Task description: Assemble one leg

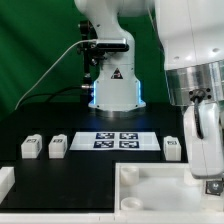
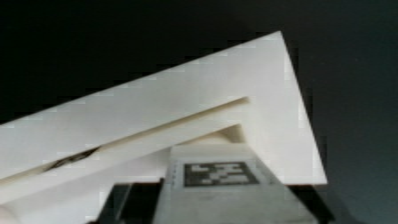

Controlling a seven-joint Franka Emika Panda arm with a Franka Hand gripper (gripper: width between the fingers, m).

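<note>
In the wrist view a small white leg (image 2: 217,172) with a black-and-white tag stands between my gripper's (image 2: 217,203) dark fingers, which are shut on it. It stands in a corner of the large white tray-like piece (image 2: 196,105). In the exterior view my gripper (image 1: 210,172) is low at the right, over the right part of that tray piece (image 1: 150,188). The held leg is mostly hidden there by the hand. Three more legs lie on the black table: two at the exterior view's left (image 1: 32,146) (image 1: 58,146) and one at its right (image 1: 172,148).
The marker board (image 1: 118,140) lies flat in the middle between the loose legs. The robot base (image 1: 112,85) stands behind it. A white piece (image 1: 5,180) shows at the exterior view's lower left edge.
</note>
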